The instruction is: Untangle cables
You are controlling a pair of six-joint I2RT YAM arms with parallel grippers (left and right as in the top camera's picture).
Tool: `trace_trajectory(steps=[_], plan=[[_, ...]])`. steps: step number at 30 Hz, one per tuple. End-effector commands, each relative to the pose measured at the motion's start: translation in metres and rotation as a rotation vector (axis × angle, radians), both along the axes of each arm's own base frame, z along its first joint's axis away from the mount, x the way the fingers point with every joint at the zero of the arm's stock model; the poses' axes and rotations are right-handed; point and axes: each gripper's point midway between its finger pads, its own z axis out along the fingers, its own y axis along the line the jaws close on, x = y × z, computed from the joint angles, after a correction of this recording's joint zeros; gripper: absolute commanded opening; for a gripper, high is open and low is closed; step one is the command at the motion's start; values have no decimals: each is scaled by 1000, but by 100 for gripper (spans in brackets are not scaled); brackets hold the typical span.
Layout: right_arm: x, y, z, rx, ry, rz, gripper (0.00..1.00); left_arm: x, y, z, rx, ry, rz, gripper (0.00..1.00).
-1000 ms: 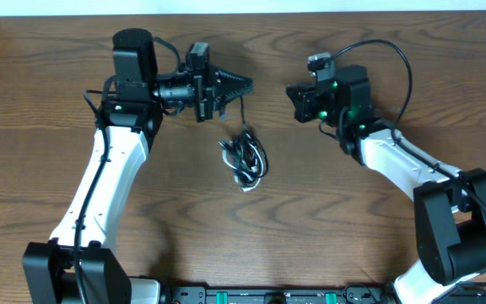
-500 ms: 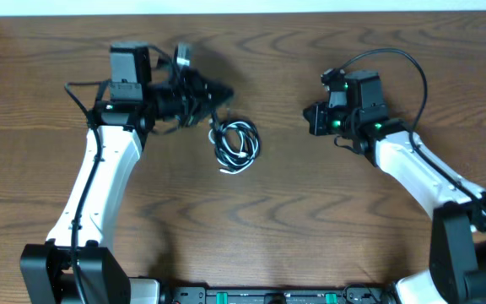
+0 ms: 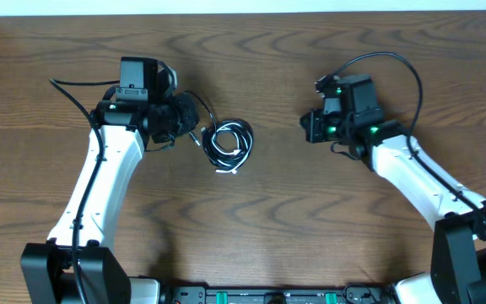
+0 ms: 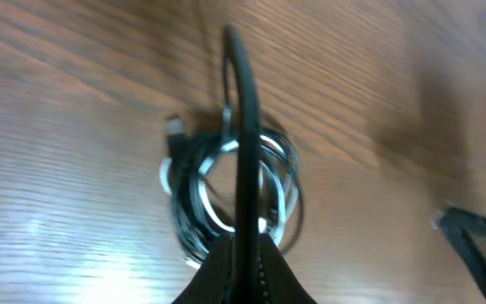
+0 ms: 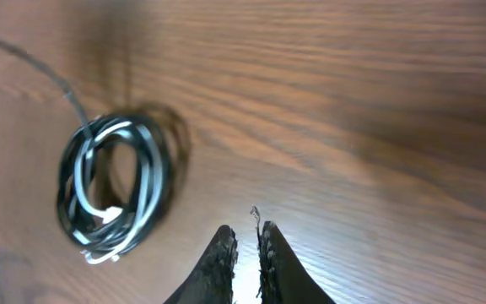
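Left wrist view: left gripper (image 4: pixel 241 257) pinches black cable strand (image 4: pixel 245 127) leading off coiled cables (image 4: pixel 184 211), which lie on table (image 3: pixel 268 236) between arms. Right gripper (image 5: pixel 245 241) pressed nearly together, empty. Risk: one-sided pull drags whole coil, tightens tangle.

White shells and black joints on left arm (image 3: pixel 106 173) and right arm (image 3: pixel 412 169); looping black cords (image 3: pixel 386 54); green lights (image 3: pixel 349 127) by right gripper (image 5: pixel 245 230).
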Motion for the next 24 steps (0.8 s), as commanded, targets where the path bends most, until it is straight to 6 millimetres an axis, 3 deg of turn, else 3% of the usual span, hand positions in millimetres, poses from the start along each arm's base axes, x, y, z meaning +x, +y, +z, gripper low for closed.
trace_trajectory(steps=[1, 4, 9, 15, 19, 24], plan=[[-8, 24, 11, 31, -21, 52, 9, 7, 15, 6, 84, -39, 17, 7], [-13, 41, 15, 55, -28, 73, 9, 13, 7, 28, 40, -92, -5, 7], [-21, 70, 25, 101, -50, 107, 10, 15, -13, 85, -68, -224, -68, 7], [-24, 91, 37, 146, -97, 138, 12, 0, -30, 140, -162, -367, -147, 7], [-14, 75, 37, 143, -90, 94, 12, -14, -37, 142, -149, -361, -188, 7], [6, 16, 42, 119, -65, -47, 9, -27, -47, 110, -99, -253, -235, 7]])
